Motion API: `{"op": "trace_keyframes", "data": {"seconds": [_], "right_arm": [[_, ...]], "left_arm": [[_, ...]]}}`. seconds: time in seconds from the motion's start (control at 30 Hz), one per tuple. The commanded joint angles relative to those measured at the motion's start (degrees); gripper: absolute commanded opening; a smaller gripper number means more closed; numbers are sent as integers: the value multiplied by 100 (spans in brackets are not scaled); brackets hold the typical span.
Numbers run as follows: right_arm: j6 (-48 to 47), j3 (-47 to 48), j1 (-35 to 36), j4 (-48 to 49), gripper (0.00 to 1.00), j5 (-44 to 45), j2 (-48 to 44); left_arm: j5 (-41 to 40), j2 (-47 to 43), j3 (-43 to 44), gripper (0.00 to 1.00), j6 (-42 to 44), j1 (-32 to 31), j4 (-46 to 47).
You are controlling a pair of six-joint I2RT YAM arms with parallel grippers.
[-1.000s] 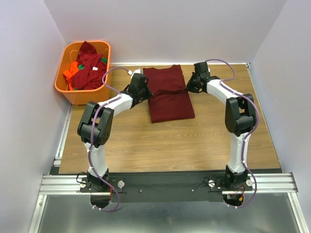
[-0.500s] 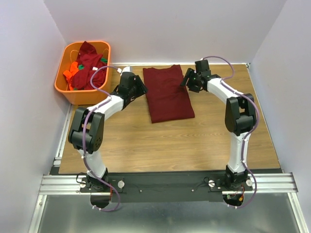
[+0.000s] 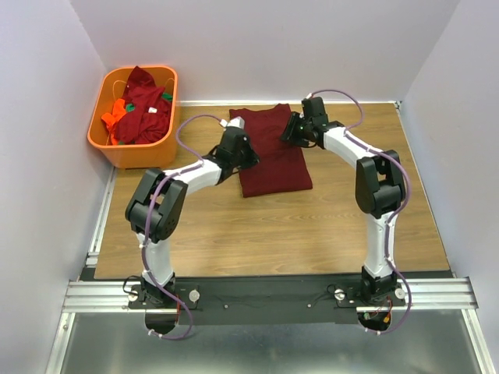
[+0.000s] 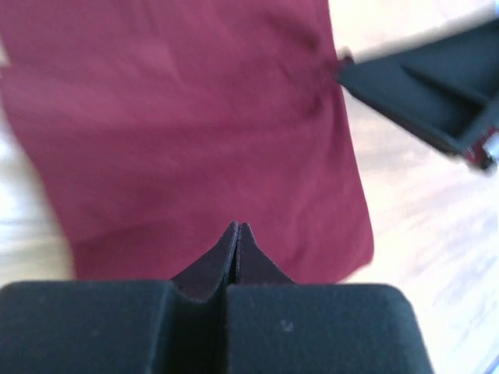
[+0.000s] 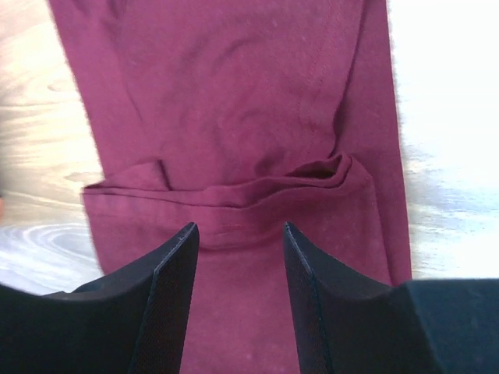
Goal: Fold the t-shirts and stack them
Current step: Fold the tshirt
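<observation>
A folded maroon t-shirt point(image 3: 270, 156) lies flat on the desk point(image 3: 312, 226). The left end effector point(image 4: 237, 227), jaws pressed together, sits at its left edge. The right end effector point(image 5: 240, 234), jaws spread, hovers over its far right side.

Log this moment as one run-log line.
left gripper: shut, at edge of maroon t-shirt | right gripper: open over its crease | orange basket: holds other t-shirts
</observation>
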Motion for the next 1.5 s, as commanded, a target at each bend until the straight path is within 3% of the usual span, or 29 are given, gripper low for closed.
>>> {"op": "trace_keyframes", "data": {"seconds": [0.0, 0.23, 0.33, 0.67, 1.07, 1.27, 1.47], "right_arm": [[-177, -71, 182, 34, 54, 98, 154], [209, -1791, 393, 411, 56, 1195, -836], [420, -2444, 402, 597, 57, 1250, -1216], [895, -4124, 402, 834, 58, 1092, -2165], [1273, -6715, 613, 966, 58, 135, -4869], [896, -6499, 692, 317, 57, 343, -5918], [227, -5304, 945, 96, 55, 905, -5235]], "left_arm": [[244, 253, -2, 0, -178, -330, 286], [7, 342, -606, 0, -459, -682, 383], [-46, 236, -906, 0, -556, -743, 497], [-169, -238, -1986, 0, -873, -1217, 778], [-476, -1363, -3639, 0, -1628, -2430, 1130], [-529, -1908, -4140, 0, -1857, -2791, 1157], [-705, -2549, -4282, 0, -1831, -2809, 903]]}}
